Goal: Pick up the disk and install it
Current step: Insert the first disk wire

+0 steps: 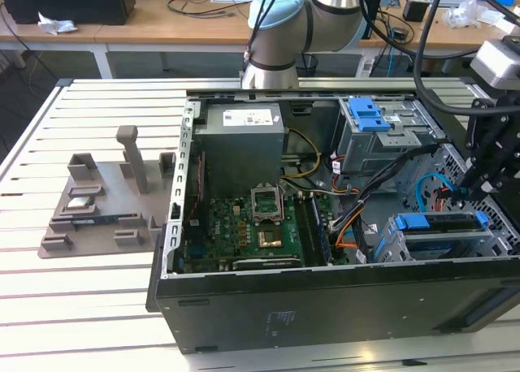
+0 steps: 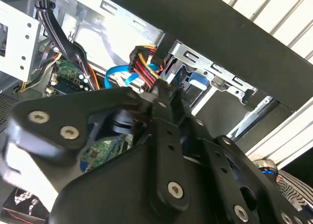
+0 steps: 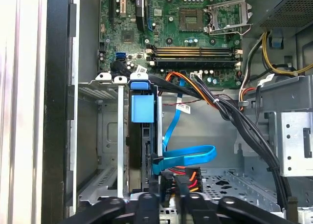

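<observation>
Blue-framed disk sits in your case's drive bay (cables beside it); the gripper hovers just above, jaw state unclear.

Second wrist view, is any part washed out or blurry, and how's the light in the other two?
Second wrist view: the gripper linkage looms soft and dark up close, and the metal chassis wall behind glares pale. First wrist view: evenly lit, motherboard crisp. Exterior view: even light, slatted table bright.
</observation>
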`<state>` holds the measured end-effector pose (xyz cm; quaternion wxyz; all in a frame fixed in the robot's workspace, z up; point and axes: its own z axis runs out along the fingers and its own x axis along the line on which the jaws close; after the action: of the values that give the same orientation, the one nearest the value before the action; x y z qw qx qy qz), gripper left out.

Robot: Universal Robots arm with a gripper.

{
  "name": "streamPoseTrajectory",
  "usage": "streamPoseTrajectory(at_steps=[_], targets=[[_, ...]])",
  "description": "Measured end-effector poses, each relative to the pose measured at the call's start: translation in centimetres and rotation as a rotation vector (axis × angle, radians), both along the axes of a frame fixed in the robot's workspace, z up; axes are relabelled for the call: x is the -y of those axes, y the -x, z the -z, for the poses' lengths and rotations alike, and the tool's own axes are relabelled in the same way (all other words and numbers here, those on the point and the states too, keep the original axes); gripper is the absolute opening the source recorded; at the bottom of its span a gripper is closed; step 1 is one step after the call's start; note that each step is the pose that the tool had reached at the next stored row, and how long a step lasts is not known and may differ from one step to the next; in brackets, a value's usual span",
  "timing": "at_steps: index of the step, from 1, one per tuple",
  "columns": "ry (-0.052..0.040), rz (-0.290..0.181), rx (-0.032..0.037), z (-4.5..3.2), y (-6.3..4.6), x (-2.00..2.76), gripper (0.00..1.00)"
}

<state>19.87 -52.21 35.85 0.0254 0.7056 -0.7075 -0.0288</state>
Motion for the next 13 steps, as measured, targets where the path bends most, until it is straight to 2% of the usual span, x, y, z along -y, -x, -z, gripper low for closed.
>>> streamPoseTrajectory(at_steps=[1, 7, 8, 10, 13], targets=[[0.0, 0.0, 0.0, 0.0, 0.0, 0.0, 0.17], [0.0, 0.0, 0.0, 0.01, 0.0, 0.05, 0.17], [0.0005, 0.0, 0.0, 0.01, 0.0, 0.18, 0.17], [0.0046, 0.0, 0.0, 0.06, 0.1, 0.76, 0.17], [0.0056, 0.0, 0.0, 0.58, 0.6, 1.0, 0.17]])
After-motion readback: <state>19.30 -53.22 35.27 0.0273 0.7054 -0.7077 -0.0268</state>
